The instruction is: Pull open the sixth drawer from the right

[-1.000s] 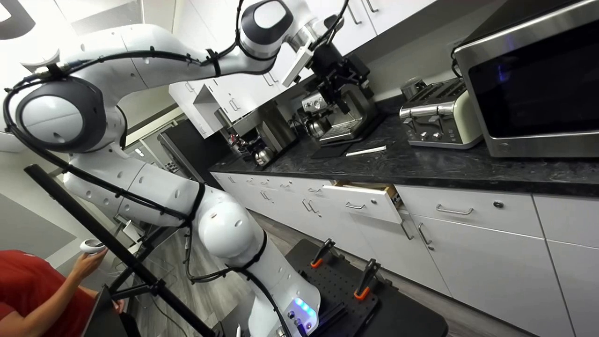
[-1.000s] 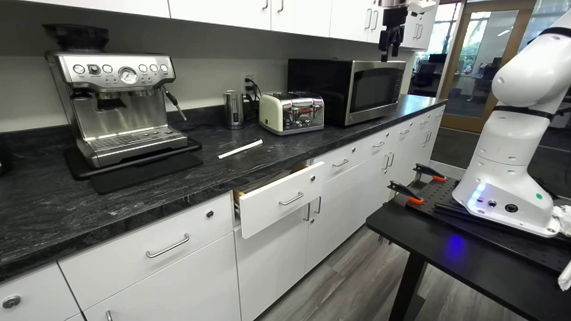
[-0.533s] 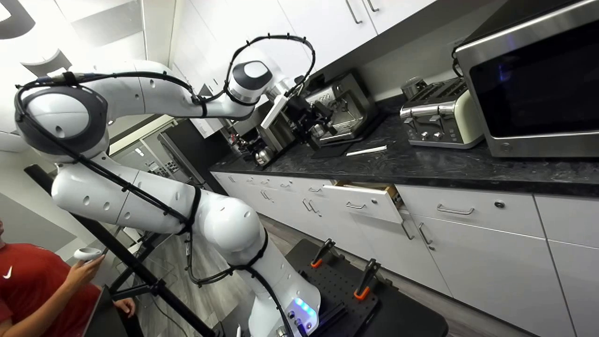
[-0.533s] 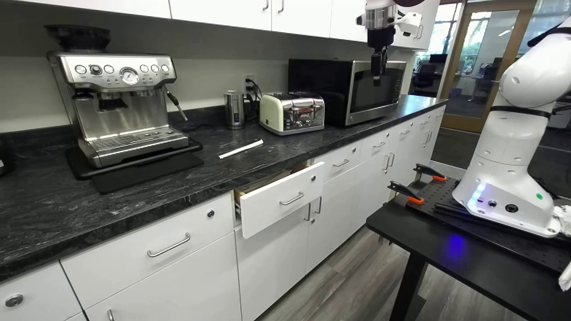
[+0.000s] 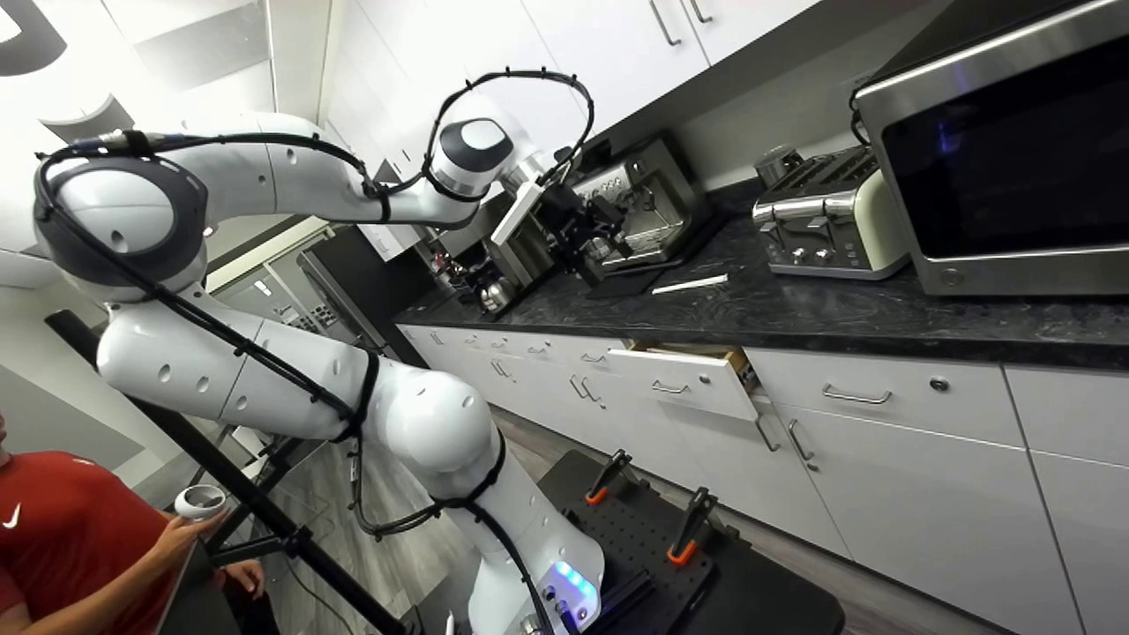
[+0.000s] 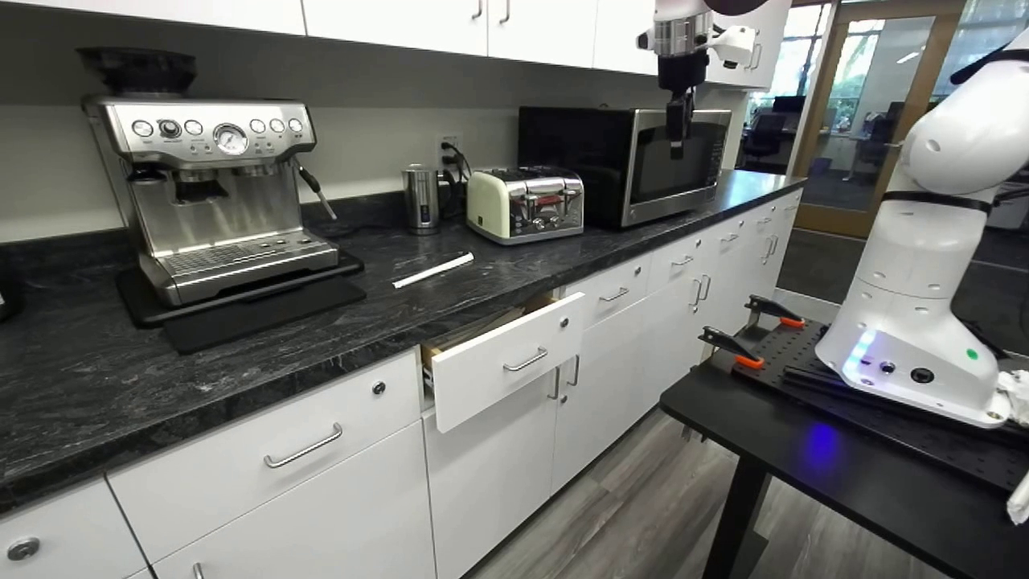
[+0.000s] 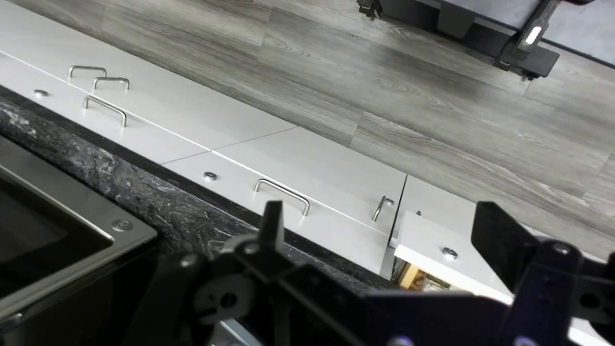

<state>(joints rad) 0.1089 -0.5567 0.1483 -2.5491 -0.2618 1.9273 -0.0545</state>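
Sixth drawer (image 6: 494, 355): was seen partly pulled out beneath the countertop (image 6: 418, 301)
Gripper (image 7: 384, 226): was held in the air, well apart from the drawer, jaws spread wide
White strip (image 6: 434, 270): was seen on the countertop near the toaster (image 6: 526, 206)

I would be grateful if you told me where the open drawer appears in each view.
In an exterior view: the drawer is right of centre, slightly below mid-height.
In an exterior view: the drawer is near centre, below mid-height.
In the wrist view: the drawer is at lower right, partly hidden by the gripper.
Shared landmark: the microwave, in all three views.
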